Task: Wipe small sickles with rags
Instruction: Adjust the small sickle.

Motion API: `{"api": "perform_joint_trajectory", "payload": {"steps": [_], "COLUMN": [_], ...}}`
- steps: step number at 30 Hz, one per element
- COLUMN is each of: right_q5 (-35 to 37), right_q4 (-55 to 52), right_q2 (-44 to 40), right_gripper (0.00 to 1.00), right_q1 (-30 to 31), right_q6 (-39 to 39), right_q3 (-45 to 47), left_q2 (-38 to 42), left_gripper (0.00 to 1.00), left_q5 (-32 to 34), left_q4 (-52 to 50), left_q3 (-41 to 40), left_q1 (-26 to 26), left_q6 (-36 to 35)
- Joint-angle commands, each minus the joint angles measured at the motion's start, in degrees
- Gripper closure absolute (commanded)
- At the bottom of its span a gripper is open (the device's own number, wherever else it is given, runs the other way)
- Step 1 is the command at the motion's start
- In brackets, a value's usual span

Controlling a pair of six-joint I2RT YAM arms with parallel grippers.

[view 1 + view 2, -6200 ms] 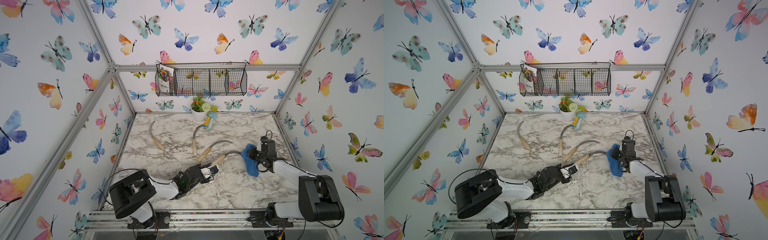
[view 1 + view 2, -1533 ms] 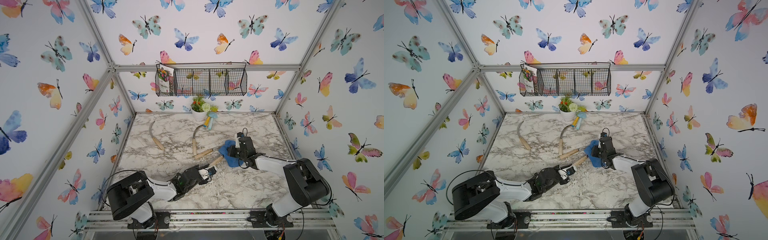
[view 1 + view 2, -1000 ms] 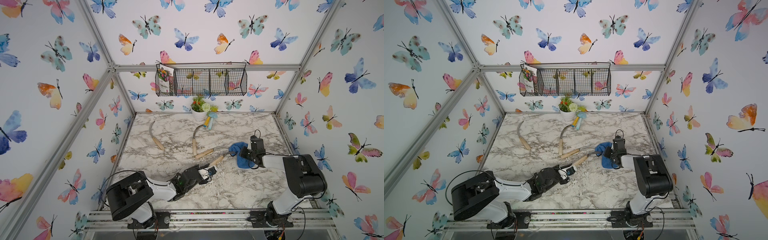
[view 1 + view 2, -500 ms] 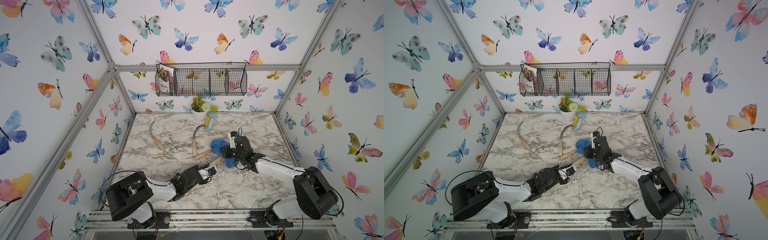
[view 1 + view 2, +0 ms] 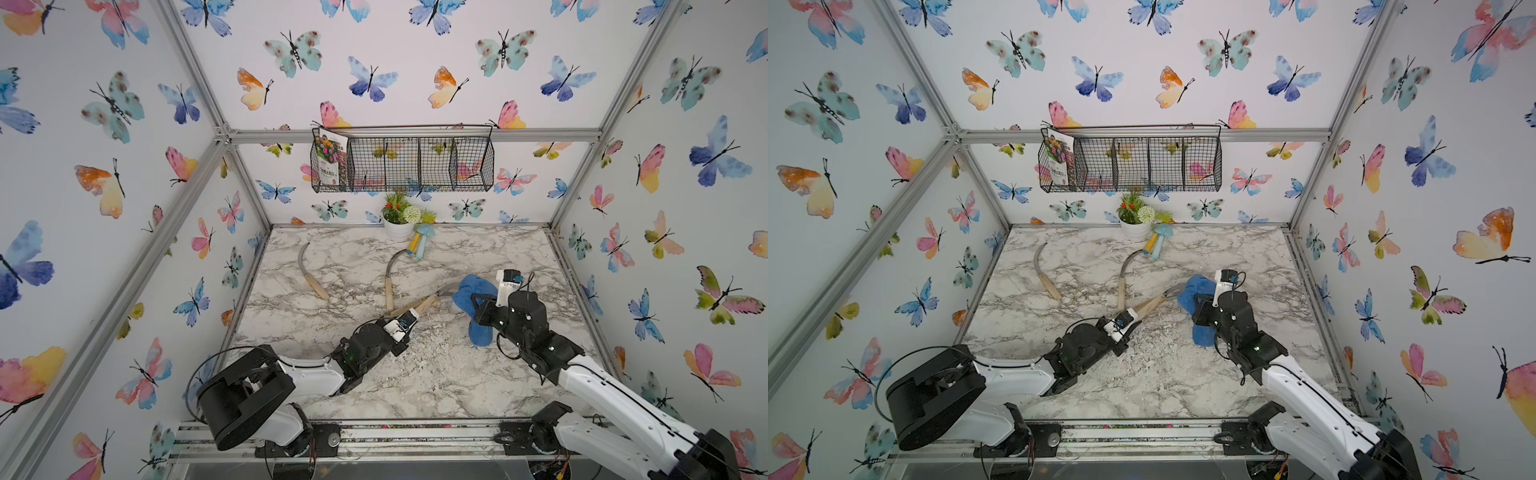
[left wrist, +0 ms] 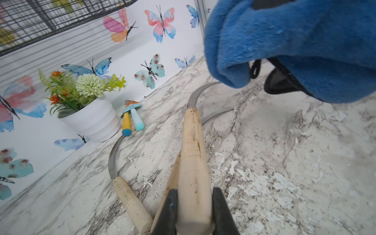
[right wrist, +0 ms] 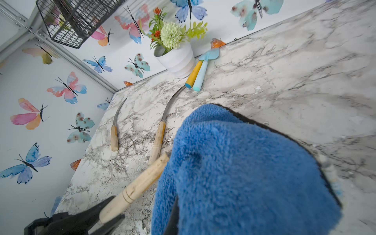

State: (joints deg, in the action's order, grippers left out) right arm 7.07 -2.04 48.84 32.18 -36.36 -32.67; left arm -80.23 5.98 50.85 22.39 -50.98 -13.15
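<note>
Pinching sickle handle [image 6: 192,152] in left gripper [image 6: 194,192] at frame centre, clamping blue rag [image 5: 473,289] over blade [image 6: 200,90] in right gripper [image 5: 482,309].

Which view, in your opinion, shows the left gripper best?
The left wrist view: the left gripper clamps the sickle by its handle, close up. Both top views show it small; the right wrist view shows it dark at the frame's edge.
</note>
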Motion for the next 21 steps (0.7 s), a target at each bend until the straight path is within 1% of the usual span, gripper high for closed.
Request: {"api": "perform_joint_trajectory", "payload": {"steps": [1,3,4,6,7,10,11,12,13,14,18,21], "right_q5": [5.26,6.74,7.1,7.8,7.89,5.42,3.73,1.87,0.27,-1.5,-5.2,-6.97], "right_q4": [-6.65,-8.75,-9.9,-12.22,-13.28,-14.27,-13.51,-12.29,-10.99,-9.37,-2.56,2.47], "right_q2": [-6.07,-10.0,-11.34,-13.73,-14.22,-14.15,-13.5,-12.72,-11.95,-10.84,-6.32,-2.64], "right_gripper": [0.98,0.98,0.98,0.98,0.98,0.98,0.98,0.98,0.98,0.98,0.98,0.98], "right_q1": [-0.28,-0.28,-0.28,-0.28,-0.23,-0.21,-0.26,-0.26,-0.19,-0.19,0.05,0.82], "right_q6": [-1.02,-1.41,-1.65,-1.45,-1.26,-0.8,-0.5,-0.22,0.0,0.14,-0.02,-0.38], "right_q3": [1.49,2.56,2.85,3.22,3.26,3.5,3.78,4.4,5.06,5.67,8.58,10.04], "left_q2": [1.46,1.87,2.48,4.25,4.94,5.33,4.74,3.91,3.15,2.33,0.11,-0.12], "left_gripper": [1.0,1.0,1.0,1.0,1.0,1.0,1.0,1.0,1.0,1.0,1.0,1.0], "left_q5": [-12.19,-12.42,-14.77,-20.83,-22.45,-26.63,-29.54,-32.63,-33.12,-35.4,-38.21,-40.84], "left_q4": [-4.33,-6.22,-6.19,-3.78,-3.68,-1.68,-0.4,0.97,1.55,1.97,6.25,7.56], "left_q3": [3.24,4.32,4.18,2.24,1.83,0.61,0.34,0.38,0.57,0.68,-0.22,-0.09], "left_q1": [2.33,3.15,4.22,7.9,9.47,13.39,14.49,15.81,16.72,17.7,20.82,21.38], "left_q6": [9.26,14.64,16.7,23.08,25.8,32.02,33.97,35.36,36.47,37.21,38.78,39.37]}}
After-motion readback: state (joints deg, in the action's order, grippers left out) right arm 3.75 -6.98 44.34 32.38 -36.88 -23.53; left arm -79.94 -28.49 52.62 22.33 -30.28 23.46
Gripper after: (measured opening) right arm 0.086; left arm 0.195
